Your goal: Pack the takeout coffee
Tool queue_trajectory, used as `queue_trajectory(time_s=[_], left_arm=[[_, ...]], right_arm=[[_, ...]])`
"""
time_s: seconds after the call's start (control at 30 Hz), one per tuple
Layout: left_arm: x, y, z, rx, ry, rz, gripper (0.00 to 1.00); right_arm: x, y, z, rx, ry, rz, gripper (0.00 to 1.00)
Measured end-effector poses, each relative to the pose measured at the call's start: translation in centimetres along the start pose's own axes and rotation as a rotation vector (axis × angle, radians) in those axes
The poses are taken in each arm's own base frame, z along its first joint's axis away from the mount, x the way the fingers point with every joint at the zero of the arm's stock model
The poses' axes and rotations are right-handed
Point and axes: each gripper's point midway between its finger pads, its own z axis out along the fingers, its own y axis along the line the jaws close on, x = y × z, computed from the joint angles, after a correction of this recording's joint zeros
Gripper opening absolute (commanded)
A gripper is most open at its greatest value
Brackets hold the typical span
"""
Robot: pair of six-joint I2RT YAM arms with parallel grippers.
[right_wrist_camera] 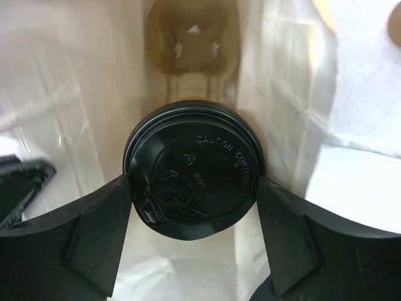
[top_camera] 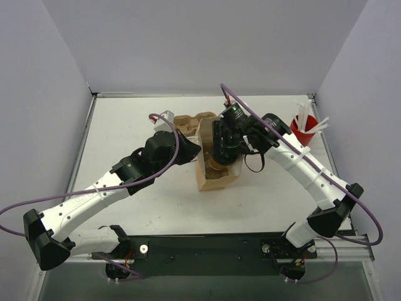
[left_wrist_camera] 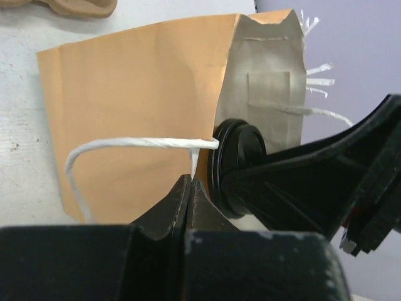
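Left end effector (left_wrist_camera: 191, 187) pinched tight on the tan kraft-paper bag (left_wrist_camera: 125, 94): slip there, and the black-lidded brown cup (right_wrist_camera: 194, 166) clamped in the right end effector (right_wrist_camera: 194, 191) could snag!

White table (top_camera: 156, 200) — brown paper bag (top_camera: 216, 180) mid-table, pulp cup carrier (top_camera: 188, 122) behind it, red cup (top_camera: 303, 133) far right.

Above and behind my bases, the fixed camera is looking down from afar on the whole table (top_camera: 125, 125) and both arms. My left wrist camera is sighting along my left gripper (left_wrist_camera: 190, 183), pressing close to the paper bag (left_wrist_camera: 138, 94) from outside. My right wrist camera is peering straight down into the bag's mouth, close over the takeout coffee (right_wrist_camera: 194, 169). All three are sharing that bag.
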Motion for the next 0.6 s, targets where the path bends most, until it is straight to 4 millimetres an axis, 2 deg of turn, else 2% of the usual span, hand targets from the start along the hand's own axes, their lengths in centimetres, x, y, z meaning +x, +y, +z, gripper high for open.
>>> queue_trajectory(time_s=[0.2, 0.33, 0.4, 0.6], left_arm=[[1.3, -0.4, -0.3, -0.004, 0.037, -0.021, 0.0], [1.2, -0.7, 0.0, -0.028, 0.038, -0.065, 0.0], [0.9, -0.7, 0.1, -0.04, 0.03, -0.091, 0.0], [1.1, 0.3, 0.5, -0.108, 0.02, -0.167, 0.0]], right_arm=[[-1.7, -0.4, -0.7, 0.043, -0.034, -0.024, 0.53], [-3.8, 1.0, -2.4, 0.007, -0.089, -0.032, 0.53], [-4.2, 1.8, -2.8, -0.011, -0.104, -0.044, 0.53], [-1.7, 3.3, -1.2, 0.003, -0.027, -0.114, 0.53]])
